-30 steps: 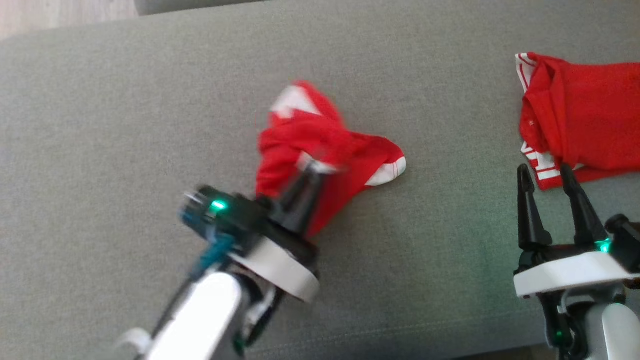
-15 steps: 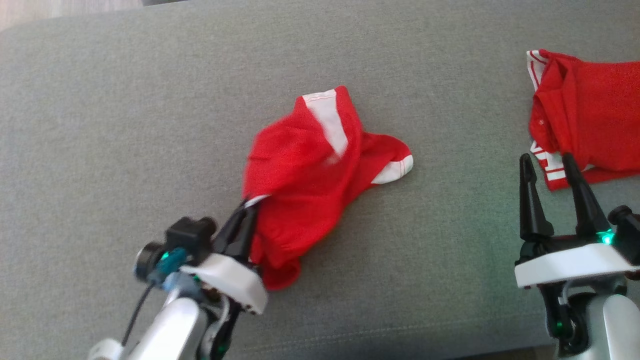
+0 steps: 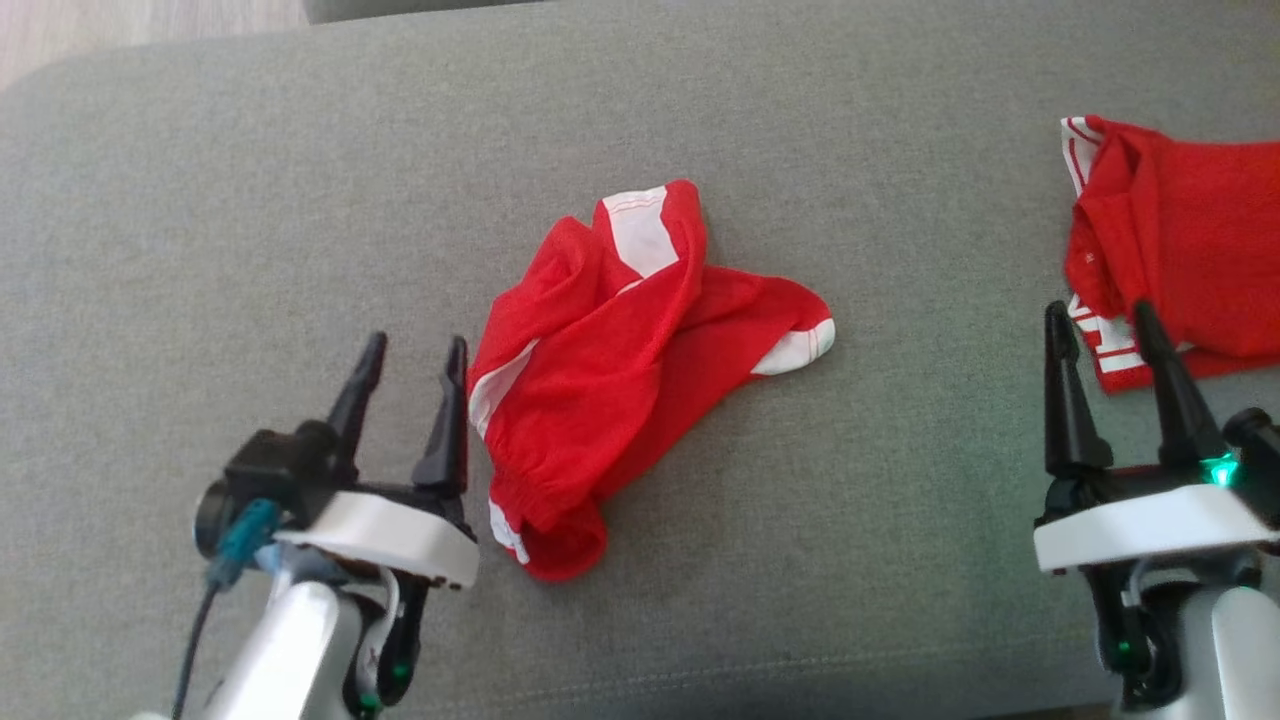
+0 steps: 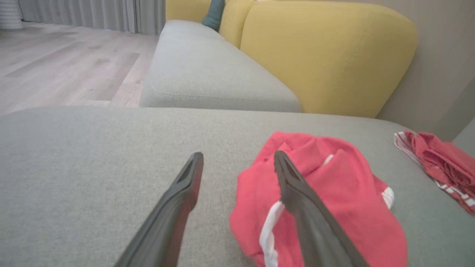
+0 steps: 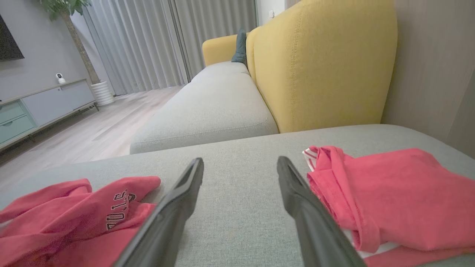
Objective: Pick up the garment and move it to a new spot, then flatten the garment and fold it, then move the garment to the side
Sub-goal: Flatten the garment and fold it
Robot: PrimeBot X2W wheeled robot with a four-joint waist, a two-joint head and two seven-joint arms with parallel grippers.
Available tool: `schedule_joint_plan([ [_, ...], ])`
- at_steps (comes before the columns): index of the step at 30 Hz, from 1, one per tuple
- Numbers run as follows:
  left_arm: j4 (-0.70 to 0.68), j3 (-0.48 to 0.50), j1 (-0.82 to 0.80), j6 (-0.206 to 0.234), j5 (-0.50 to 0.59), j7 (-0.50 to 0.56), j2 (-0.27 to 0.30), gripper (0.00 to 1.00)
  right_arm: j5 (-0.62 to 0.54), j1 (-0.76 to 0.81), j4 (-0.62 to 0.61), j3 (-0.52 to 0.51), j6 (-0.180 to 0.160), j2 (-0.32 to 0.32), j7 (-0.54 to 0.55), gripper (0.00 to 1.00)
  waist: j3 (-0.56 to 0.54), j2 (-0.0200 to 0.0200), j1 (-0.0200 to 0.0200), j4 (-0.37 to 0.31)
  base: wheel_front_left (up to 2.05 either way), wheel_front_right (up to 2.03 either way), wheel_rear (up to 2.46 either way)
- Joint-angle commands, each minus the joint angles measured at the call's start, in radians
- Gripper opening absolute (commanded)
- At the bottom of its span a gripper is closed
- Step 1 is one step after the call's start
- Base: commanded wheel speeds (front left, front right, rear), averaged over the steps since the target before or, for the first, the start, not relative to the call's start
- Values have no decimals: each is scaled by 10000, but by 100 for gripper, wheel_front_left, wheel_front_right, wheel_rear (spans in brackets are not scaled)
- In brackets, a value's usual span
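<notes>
Two red garments are carried by one broad grey sofa cushion [image 3: 200, 200], behind which a yellow backrest [image 4: 326, 55] is seen. At the cushion's right edge a red shirt [image 3: 1190, 250] with white striped trim is laid, roughly folded. Near the cushion's middle the red shorts [image 3: 600, 350] are left crumpled, legs overlapped, not yet flattened. The left pincer [image 3: 416, 343] is held spread wide and empty, just beside the shorts' left edge. The right pincer [image 3: 1098, 312] is likewise spread wide and empty, near the shirt's lower corner. The shorts are judged light, soft and limp, so sagging and bunching are to be expected when they are lifted. A firmer hold is likely offered by the gathered waistband [image 3: 540, 505], where the cloth is thickest, taken at its two ends.
</notes>
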Motion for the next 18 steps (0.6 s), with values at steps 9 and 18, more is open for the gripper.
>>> schedule_joint_plan([
  [9, -1262, 684, 240, 226, 376, -191, 347, 100, -351, -664, -1515, -391, -9, -599, 64, 100, -103, 0, 0, -51, 0, 0, 0],
  [18, -1489, 790, 179, 366, 499, -197, 446, 100, -478, -1637, -2334, -693, -9, -1467, 269, 100, 54, 0, 0, -11, 0, 0, 0],
])
